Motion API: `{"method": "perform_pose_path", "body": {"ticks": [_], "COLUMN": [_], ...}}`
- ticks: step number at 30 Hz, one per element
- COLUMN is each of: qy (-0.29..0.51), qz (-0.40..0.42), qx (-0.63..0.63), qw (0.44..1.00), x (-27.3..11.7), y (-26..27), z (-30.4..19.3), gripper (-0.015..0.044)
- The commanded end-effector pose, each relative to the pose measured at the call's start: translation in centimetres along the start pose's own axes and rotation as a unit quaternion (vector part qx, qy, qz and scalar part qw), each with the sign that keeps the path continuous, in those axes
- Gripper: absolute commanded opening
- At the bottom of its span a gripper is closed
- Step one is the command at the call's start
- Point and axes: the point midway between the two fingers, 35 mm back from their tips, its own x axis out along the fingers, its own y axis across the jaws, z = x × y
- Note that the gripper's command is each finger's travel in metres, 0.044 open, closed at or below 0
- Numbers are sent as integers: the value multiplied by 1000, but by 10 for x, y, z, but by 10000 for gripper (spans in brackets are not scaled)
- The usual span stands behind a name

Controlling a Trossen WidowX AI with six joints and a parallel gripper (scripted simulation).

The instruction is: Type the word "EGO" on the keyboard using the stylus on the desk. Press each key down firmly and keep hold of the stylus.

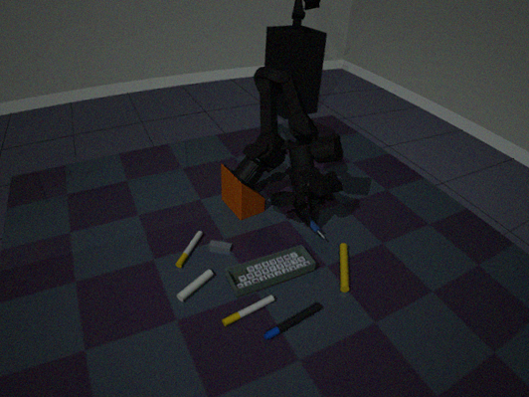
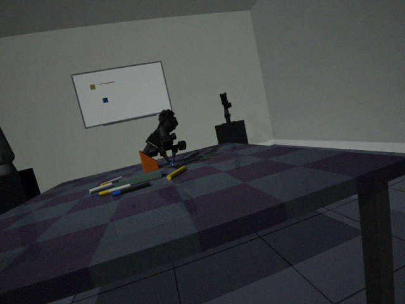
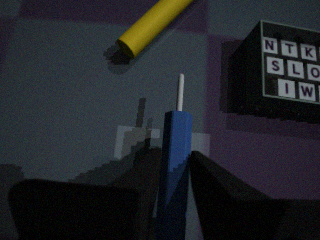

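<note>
The stylus (image 1: 315, 226) (image 3: 177, 137) has a blue barrel and a thin pale tip. My gripper (image 1: 308, 217) (image 3: 175, 155) is shut on its barrel, and the tip points out ahead of the fingers. I cannot tell whether the stylus touches the desk. The green-framed keyboard (image 1: 271, 270) (image 2: 140, 178) (image 3: 295, 68) with white letter keys lies on the desk in front of the arm, apart from the stylus. In the wrist view it is at the upper right, cut off by the edge; N, T, K, S, L, O, I and W show, while the E and G keys are out of that view.
A yellow cylinder (image 1: 344, 267) (image 2: 176, 173) (image 3: 155, 26) lies beside the keyboard. A black marker with a blue end (image 1: 294, 320), white-and-yellow markers, a white cylinder (image 1: 195, 285) and a small grey block (image 1: 220, 247) lie around it. An orange wedge (image 1: 241, 197) (image 2: 149, 163) is behind it.
</note>
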Motion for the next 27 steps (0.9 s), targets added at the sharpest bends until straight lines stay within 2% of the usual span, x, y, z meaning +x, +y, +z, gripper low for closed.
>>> {"method": "perform_pose_path", "body": {"ticks": [1, 12, 27], "qy": [0, -3, 46], "qz": [2, -1, -93], "qx": [-2, -2, -84], "qw": [1000, 1000, 991], "x": [-8, -21, -26], "y": [1, 0, -11], "z": [4, 12, 40], "gripper": [0, 0, 0]}}
